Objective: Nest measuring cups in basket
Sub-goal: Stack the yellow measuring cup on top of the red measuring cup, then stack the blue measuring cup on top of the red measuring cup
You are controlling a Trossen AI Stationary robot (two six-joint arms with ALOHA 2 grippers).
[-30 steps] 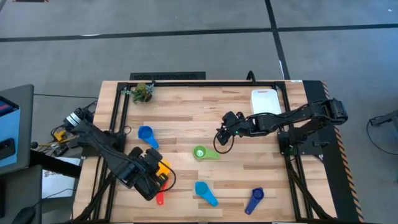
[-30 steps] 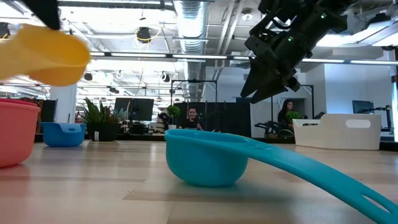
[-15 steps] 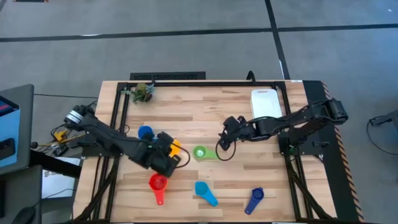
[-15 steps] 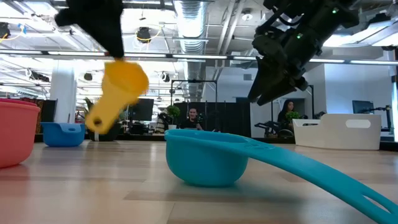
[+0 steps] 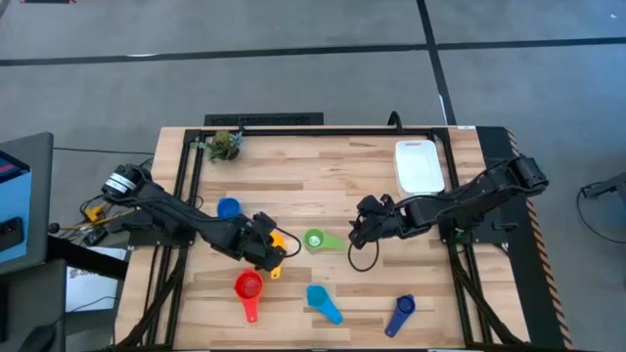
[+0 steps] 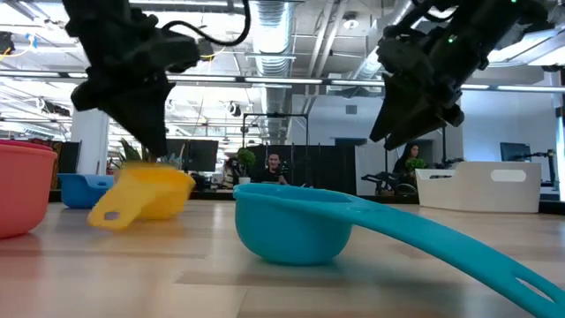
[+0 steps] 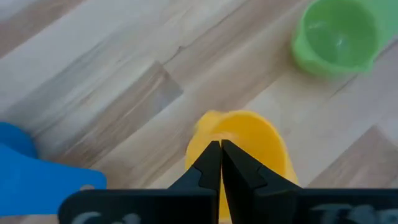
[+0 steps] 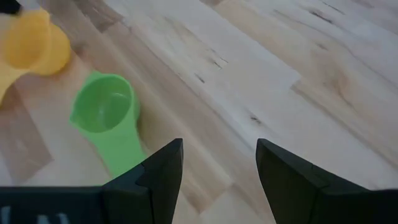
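Yellow cup [image 5: 275,241] pinched in the left tool [image 5: 262,248]; right tool [image 5: 364,227] spread near the green cup [image 5: 315,240].

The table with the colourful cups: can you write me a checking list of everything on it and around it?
Surface: wooden table, black frame round it.
Job's things: white basket at the far right, no cups in it. Yellow cup in the left claw. Loose cups: green, red, blue, light blue, dark blue.
Clutter: small plant at the far left corner.
Claws: left claw shut on the yellow cup; right claw open, holding nothing, near the green cup.
Cables: wires by the left arm's base.
Surroundings: grey floor; office with people far behind.
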